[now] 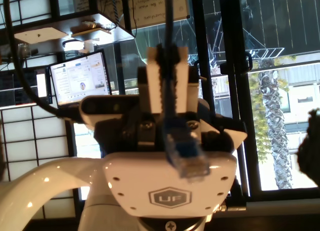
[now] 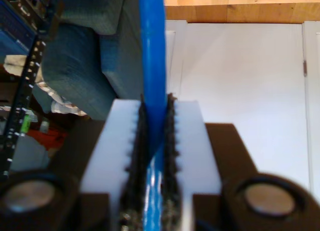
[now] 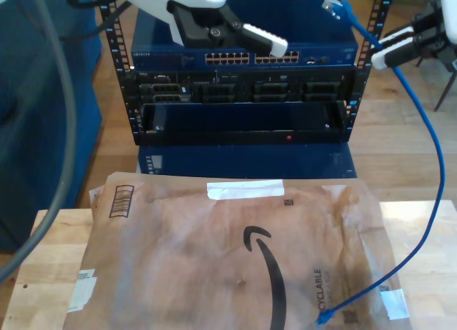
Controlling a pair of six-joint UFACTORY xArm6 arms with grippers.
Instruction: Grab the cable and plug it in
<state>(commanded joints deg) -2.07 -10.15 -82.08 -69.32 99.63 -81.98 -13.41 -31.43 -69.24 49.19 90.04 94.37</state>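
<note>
Thin bright blue ethernet cable, clamped between the ribbed white pads of my second gripper, whose jaws are closed tight on it, at 2 o'clock in the exterior view. One clear clip plug stands free at 1 o'clock. The cable hangs past 3 o'clock to a second plug lying at 5 o'clock on the brown paper mailer, which rests on a pale wooden table. Blue rack-mounted network switch at 12 o'clock. The opening of my first gripper is wide.
</note>
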